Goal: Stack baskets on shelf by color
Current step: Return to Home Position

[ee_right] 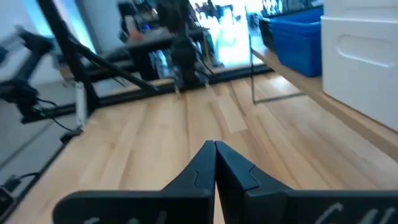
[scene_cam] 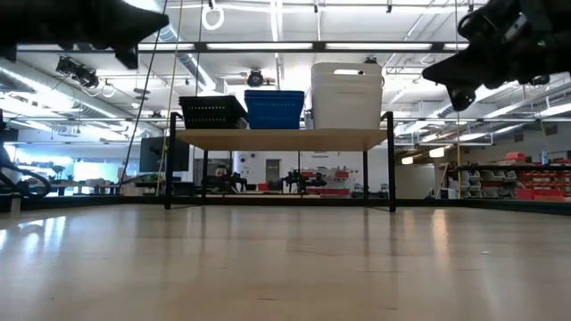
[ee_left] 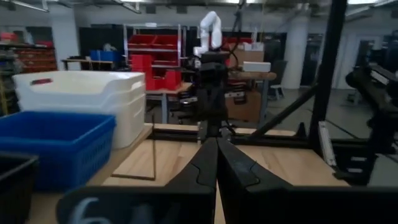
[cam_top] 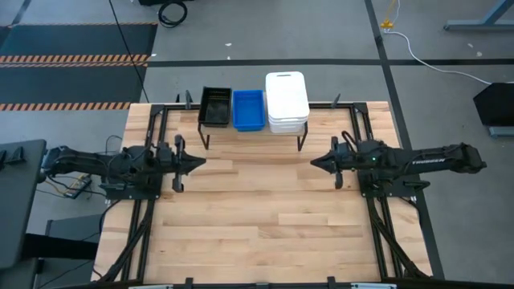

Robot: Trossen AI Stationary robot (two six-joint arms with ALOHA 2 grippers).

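One shelf (scene_cam: 285, 139), three basket colours — black (scene_cam: 212, 112), blue (scene_cam: 275, 109), white (scene_cam: 346, 96)

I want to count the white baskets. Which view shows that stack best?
The left wrist view: the white stack is close, side-on, its layered rims showing. The low view shows it side-on but farther; the high view, mostly its top; the right wrist view, only one side.

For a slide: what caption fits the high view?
Black baskets, blue baskets and white baskets side by side on the shelf; left claw and right claw hover shut, facing each other.
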